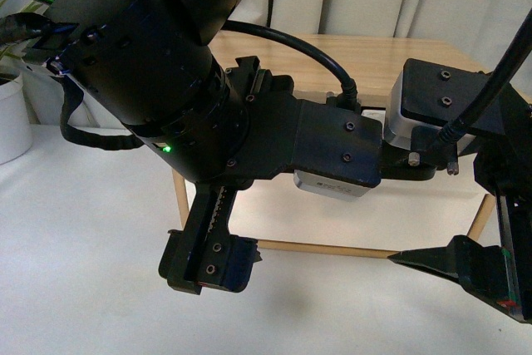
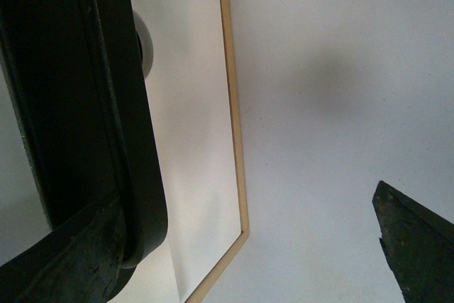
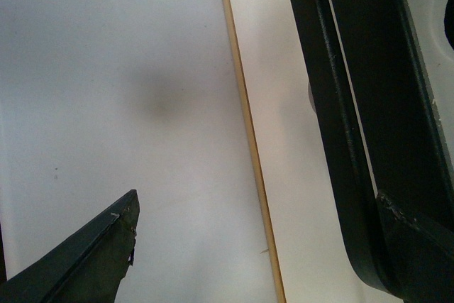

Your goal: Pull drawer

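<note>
The bulky black left arm (image 1: 191, 81) sprawls across the front view and passes close by the grey-capped right arm (image 1: 432, 106), so a careless pull could knock them together. Behind them stands the light wooden cabinet (image 1: 382, 56), which might slide over the white surface (image 1: 83, 288) rather than give up its wide white-fronted drawer (image 2: 191, 104), seemingly shut within its pale wood frame (image 2: 234, 104). The long black bar handle (image 2: 106, 104) lies right beside one finger of each gripper. Both the left gripper (image 2: 241, 204) and the right gripper (image 3: 255, 200) stand spread wide, clamping nothing. Hauled back like this, the fingers would probably slip off the bar.
</note>
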Available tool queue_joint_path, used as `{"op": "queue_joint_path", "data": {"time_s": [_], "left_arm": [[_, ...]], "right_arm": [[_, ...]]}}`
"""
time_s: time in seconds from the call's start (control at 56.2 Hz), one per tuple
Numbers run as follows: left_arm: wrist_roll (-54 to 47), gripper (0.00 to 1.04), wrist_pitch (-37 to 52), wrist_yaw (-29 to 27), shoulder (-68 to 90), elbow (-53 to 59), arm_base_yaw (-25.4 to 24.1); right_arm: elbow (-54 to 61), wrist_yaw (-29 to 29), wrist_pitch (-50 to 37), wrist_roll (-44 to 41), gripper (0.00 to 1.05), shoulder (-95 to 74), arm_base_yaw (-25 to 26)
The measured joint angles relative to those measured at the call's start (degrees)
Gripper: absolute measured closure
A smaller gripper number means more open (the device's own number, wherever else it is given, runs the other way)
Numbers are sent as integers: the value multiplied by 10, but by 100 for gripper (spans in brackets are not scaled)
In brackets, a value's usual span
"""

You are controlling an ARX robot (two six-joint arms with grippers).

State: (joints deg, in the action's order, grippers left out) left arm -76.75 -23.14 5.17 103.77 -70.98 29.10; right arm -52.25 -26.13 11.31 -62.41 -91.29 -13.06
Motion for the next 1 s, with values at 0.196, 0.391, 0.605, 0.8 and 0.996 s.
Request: {"op": "queue_joint_path", "data": {"time_s": [0.196, 0.391, 0.605, 0.8, 0.996], "left_arm": [[-11, 6, -6, -1, -11, 13, 3], [-26, 6, -11, -1, -29, 33, 5], [-47, 6, -14, -7, -55, 67, 8], [-62, 6, -14, -8, -74, 92, 10], [-67, 6, 2, 1, -86, 110, 11]], "right_arm": [[2, -1, 20, -8, 9, 9, -5], [15, 0, 36, -18, 9, 27, -14], [33, 1, 49, -28, 9, 50, -23], [52, 7, 57, -40, 9, 72, -32], [65, 7, 48, -40, 9, 83, -36]]}}
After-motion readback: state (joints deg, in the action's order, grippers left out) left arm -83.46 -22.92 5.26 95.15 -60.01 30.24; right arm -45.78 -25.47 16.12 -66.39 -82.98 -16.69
